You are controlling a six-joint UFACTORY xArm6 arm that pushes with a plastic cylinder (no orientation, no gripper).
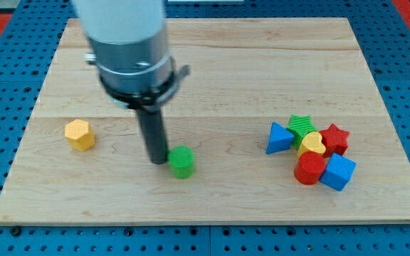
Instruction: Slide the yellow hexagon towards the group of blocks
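1. I have no fingers or jaws on this rig, so nothing is open, closed or holding; I work with my tip (157,161), the lower end of the dark rod, resting on the wooden board (212,64).

2. The yellow hexagon (80,134) sits well to the view's left of my tip and slightly above it, alone near the board's left edge. Nothing touches it.

3. Just beside my tip on the view's right, touching or nearly so, stands a green block (182,161); I cannot tell which.

4. I judge the yellow hexagon light, hard and rigid, likely to slide easily on the smooth wood. Its short flat sides mean an off-centre push would probably spin it away.

5. I cannot grasp it, so my contact point should be the face on its far left side, pushed squarely through its middle.

6. The group lies far to the view's right of my tip: a blue triangle (279,138), a green star (302,126), a red star (334,138), a yellow heart (312,145), a red cylinder (309,168) and a blue cube (338,172), packed together.

7. Room behind the yellow hexagon is tight, since the board's left edge is near. The path rightwards is open wood, except that the green block stands close to that line.
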